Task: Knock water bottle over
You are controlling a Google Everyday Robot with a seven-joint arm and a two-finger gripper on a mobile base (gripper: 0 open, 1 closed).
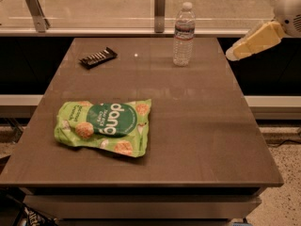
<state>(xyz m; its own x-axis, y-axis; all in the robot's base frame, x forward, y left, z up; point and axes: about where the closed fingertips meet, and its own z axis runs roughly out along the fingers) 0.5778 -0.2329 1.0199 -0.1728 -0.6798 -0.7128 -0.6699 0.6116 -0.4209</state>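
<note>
Nearest the front edge, toward the front-left corner, a green Dang snack bag [106, 132] is seen lying flat on the counter [202, 126]. Farther back, near the far-left corner, a dark wrapped bar [98, 57] is laid at a slant. Both are well apart from the task's thing.

The water bottle [183, 34] is found close to the far edge, right of its middle and short of the far-right corner. The hand [241, 51] is held in the air just beyond the right edge, by that same corner, apart from the bottle. Nothing is seen in it, and it is wide open.

The approach is judged to be the step in hand. The push is best delivered high on the bottle, at the dark label band or above, and driven leftward along the far edge. A low contact is likely to make so light a thing slide rather than tip. A measured sweep is advised, since the round ribbed body may roll once it is down, and the far edge is close.

The bottle is stood upright: its long axis is vertical, the white cap is pointed straight up, and the base is set flat on the counter.
</note>
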